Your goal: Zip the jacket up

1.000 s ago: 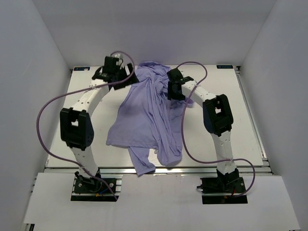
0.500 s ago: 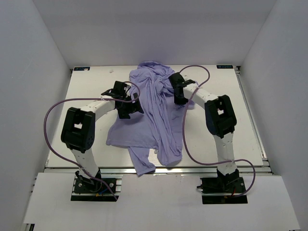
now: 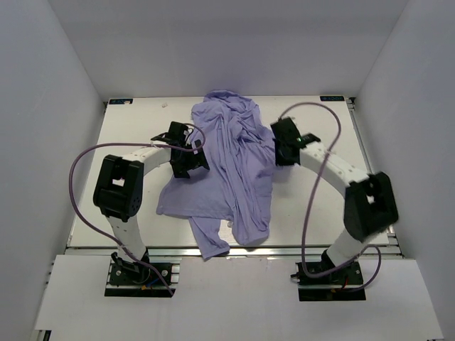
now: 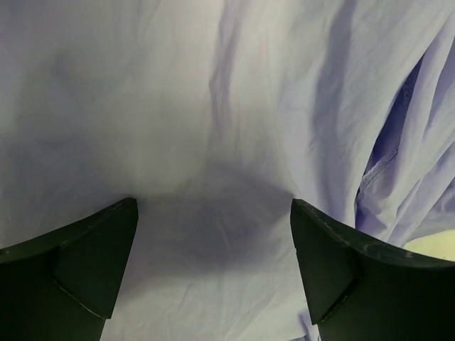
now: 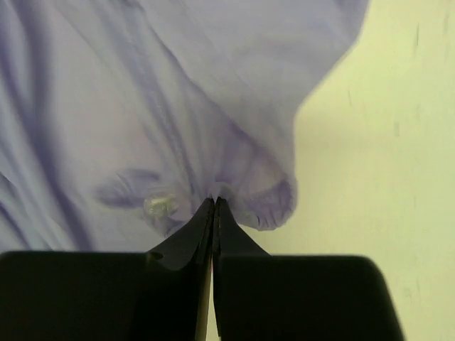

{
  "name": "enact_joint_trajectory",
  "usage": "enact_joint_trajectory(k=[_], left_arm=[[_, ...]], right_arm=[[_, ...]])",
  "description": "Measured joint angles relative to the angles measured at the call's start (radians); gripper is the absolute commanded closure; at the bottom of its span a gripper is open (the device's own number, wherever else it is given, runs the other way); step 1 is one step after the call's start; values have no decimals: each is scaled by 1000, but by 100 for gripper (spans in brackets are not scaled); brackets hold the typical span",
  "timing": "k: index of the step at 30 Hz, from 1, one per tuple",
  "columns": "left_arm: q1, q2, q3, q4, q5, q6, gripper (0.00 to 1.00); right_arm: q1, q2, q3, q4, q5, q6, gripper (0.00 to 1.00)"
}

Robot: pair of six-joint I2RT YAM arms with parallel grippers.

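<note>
one jacket [image 3: 229, 167], right gripper [image 5: 215, 204] pinching its edge

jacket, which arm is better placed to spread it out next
Right: the right pincer is shut on the jacket at its edge; the left pincer hangs open over the fabric, holding nothing.
</note>
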Motion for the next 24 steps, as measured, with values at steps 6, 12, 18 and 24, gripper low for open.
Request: enact_joint_trajectory(k=[6,12,18,24], left_arm=[[0,0,19,-45,-32,2,2],[0,-4,101,-119,-60,7,2],[0,-109,112,-195,-100,-4,2],[0,-397,-106,-212,-128,-73,2]], right_arm=[[-1,-312,-475,-67,-67,73,85],[-2,-466,-630,-170,-108,146,34],[-2,-577,-531,-165,-185,135,18],[-2,-618,-497,-69,-269,97,11]])
